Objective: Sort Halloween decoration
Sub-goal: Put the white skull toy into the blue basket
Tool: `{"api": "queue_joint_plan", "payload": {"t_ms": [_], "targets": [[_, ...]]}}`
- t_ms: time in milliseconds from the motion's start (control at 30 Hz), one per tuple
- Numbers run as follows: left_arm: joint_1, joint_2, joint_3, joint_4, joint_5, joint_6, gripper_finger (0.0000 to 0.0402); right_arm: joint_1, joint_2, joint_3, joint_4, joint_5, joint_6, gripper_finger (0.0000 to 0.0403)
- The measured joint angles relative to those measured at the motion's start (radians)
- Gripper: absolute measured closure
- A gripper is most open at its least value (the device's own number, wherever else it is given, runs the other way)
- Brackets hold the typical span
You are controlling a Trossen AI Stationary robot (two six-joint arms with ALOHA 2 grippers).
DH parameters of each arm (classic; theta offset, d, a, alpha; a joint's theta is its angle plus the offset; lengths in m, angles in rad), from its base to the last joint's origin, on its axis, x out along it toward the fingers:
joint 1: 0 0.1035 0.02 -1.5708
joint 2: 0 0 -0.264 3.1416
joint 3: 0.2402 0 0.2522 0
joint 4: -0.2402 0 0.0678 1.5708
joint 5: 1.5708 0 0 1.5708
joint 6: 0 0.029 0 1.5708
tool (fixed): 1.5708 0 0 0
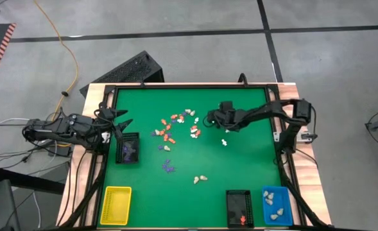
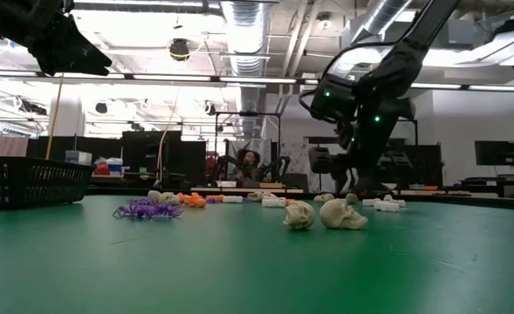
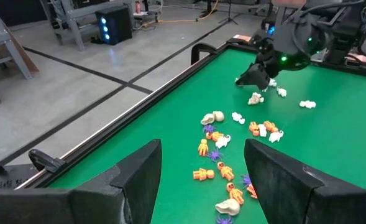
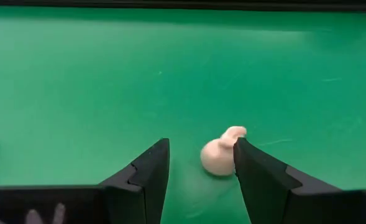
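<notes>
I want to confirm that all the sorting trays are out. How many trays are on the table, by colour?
Yellow tray: 1
Black trays: 2, one by the left arm, one next to the blue one
Blue tray: 1
Total: 4

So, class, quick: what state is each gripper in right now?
Left gripper: open, empty.
Right gripper: open around a cream figurine, not clamped.
</notes>
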Motion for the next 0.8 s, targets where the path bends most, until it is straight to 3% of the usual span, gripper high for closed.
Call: {"api": "queue_joint_plan", "payload": {"t_ms": [233, 400, 800], "targets": [[0.0, 0.0, 0.0, -0.001, 0.001, 0.0, 0.0181, -0.024, 0.02, 0.0, -0.004, -0.015, 0.065, 0.0207], [0.0, 0.0, 0.0, -0.001, 0.008, 0.0, 0.0181, -0.036, 0.043, 0.001, 0.0, -0.081, 0.069, 0.0212], [0.0, 0.0, 0.0, -0.001, 0.009, 0.0, 0.0181, -0.03, 0.075, 0.002, -0.007, -0.1, 0.095, 0.0284]]}}
